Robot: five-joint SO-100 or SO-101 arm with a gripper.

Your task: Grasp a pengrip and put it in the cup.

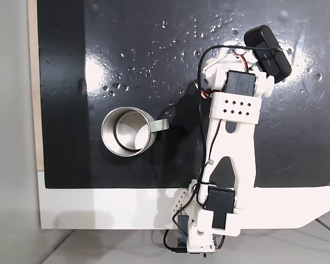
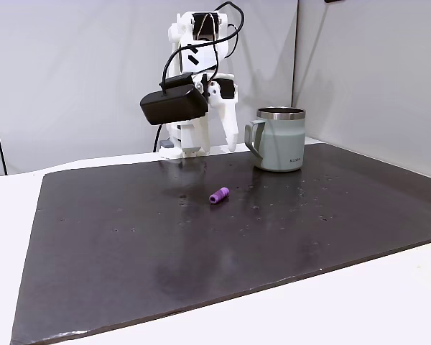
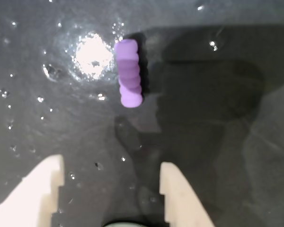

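On the white tabletop a large black, glossy rectangular mat is laid, speckled with small droplets. Over the mat, the white printed arm with a black camera block is reached out from its base at the tabletop's near edge in the top-down fixed view. Toward the mat's far right corner, in the side fixed view, the round stainless-steel mug with a pale grey-green body and a flat strap handle is stood upright. The white two-finger gripper is held spread apart above the mat, with nothing between its jaws. Near the mat's middle, the small light-purple ribbed rubber tube is laid on its side, apart from the fingertips.
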